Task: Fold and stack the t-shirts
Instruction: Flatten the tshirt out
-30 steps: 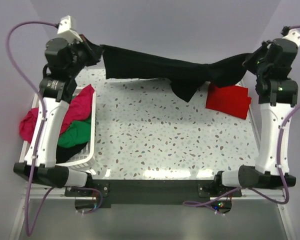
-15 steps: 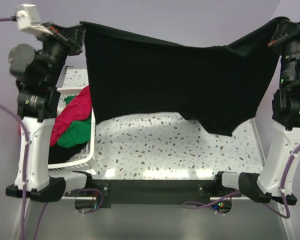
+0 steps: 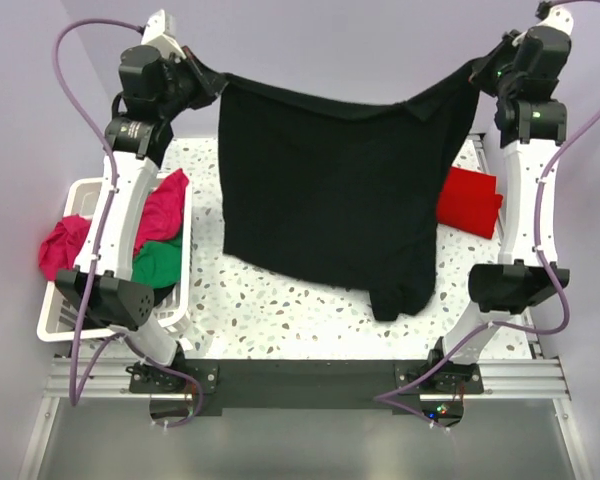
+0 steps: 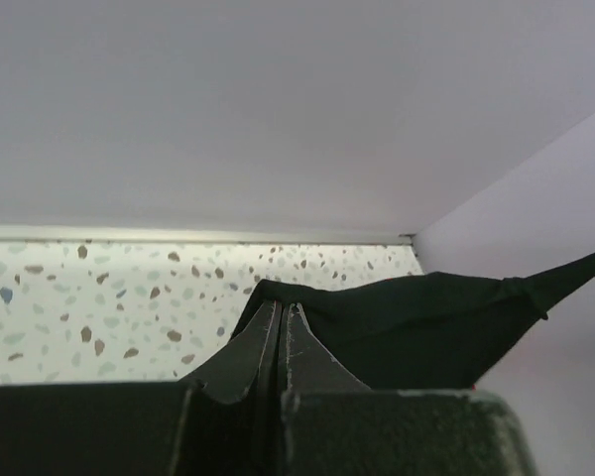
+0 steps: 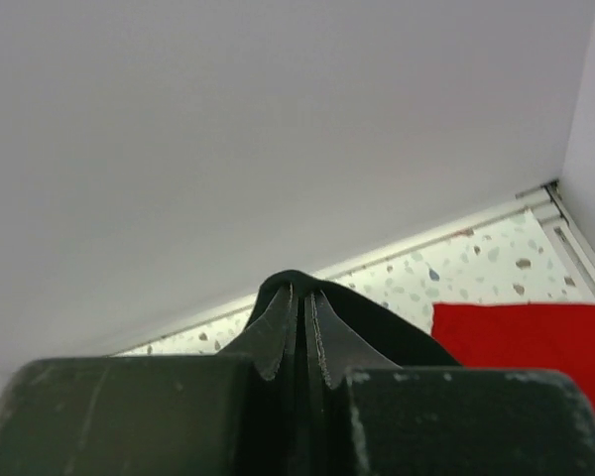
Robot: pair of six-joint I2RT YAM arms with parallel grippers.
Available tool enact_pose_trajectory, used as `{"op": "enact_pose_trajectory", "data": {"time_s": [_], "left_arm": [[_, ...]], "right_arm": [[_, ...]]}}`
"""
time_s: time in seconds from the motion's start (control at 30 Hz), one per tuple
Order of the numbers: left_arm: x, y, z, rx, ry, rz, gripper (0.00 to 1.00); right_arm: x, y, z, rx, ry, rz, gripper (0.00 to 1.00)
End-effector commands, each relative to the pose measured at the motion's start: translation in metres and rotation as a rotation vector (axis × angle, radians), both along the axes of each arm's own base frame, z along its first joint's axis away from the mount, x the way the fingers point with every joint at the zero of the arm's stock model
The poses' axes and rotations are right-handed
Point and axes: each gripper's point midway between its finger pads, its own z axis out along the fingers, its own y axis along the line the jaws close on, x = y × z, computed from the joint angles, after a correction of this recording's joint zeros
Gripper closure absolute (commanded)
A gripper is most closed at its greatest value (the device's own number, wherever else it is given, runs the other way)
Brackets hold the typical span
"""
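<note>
With the left gripper and right gripper each pinching a top corner, the black t-shirt hangs spread above the table, hem possibly touching it; you should lower both evenly, edge taut.

A black t-shirt hangs spread mid-frame, pinched by the left gripper upper left and the right gripper upper right, a red t-shirt at right, and a white laundry basket at left holding a magenta shirt and a green shirt.
</note>
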Motion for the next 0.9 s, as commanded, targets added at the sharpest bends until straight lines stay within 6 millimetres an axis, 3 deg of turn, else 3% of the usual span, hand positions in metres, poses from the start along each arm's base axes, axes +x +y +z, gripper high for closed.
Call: {"op": "enact_pose_trajectory", "data": {"time_s": [0.0, 0.1, 0.2, 0.27, 0.3, 0.33, 0.37, 0.4, 0.43, 0.5, 0.7, 0.8, 0.87], "left_arm": [[-0.046, 0.009, 0.120, -0.068, -0.314, 0.001, 1.00], [-0.064, 0.014, 0.138, -0.087, -0.373, 0.016, 1.00], [-0.100, 0.022, 0.166, -0.118, -0.465, 0.030, 1.00], [-0.109, 0.029, 0.172, -0.128, -0.505, 0.060, 1.00], [-0.135, 0.037, 0.193, -0.133, -0.587, 0.082, 1.00], [-0.135, 0.039, 0.181, -0.131, -0.579, 0.096, 1.00], [-0.142, 0.048, 0.184, -0.142, -0.601, 0.144, 1.00], [-0.167, 0.058, 0.198, -0.152, -0.662, 0.174, 1.00], [-0.167, 0.065, 0.190, -0.149, -0.649, 0.215, 1.00], [-0.187, 0.078, 0.200, -0.150, -0.688, 0.268, 1.00], [-0.222, 0.103, 0.214, -0.142, -0.738, 0.381, 1.00], [-0.227, 0.114, 0.209, -0.138, -0.749, 0.439, 1.00], [-0.219, 0.117, 0.202, -0.128, -0.745, 0.463, 1.00]], "right_arm": [[-0.064, 0.009, 0.138, -0.009, -0.369, 0.018, 1.00], [-0.082, 0.013, 0.159, 0.001, -0.433, 0.027, 1.00], [-0.109, 0.016, 0.187, 0.003, -0.520, 0.033, 1.00], [-0.132, 0.019, 0.209, -0.006, -0.591, 0.037, 1.00], [-0.139, 0.019, 0.216, -0.010, -0.614, 0.037, 1.00], [-0.148, 0.020, 0.225, -0.014, -0.643, 0.038, 1.00], [-0.162, 0.021, 0.234, -0.018, -0.672, 0.034, 1.00], [-0.169, 0.020, 0.239, -0.024, -0.690, 0.029, 1.00], [-0.177, 0.020, 0.246, -0.027, -0.717, 0.021, 1.00], [-0.199, 0.019, 0.260, -0.037, -0.769, 0.008, 1.00], [-0.243, 0.016, 0.291, -0.064, -0.893, -0.032, 1.00], [-0.248, 0.015, 0.297, -0.057, -0.924, -0.040, 1.00], [-0.233, 0.014, 0.291, -0.031, -0.909, -0.037, 1.00]]}}
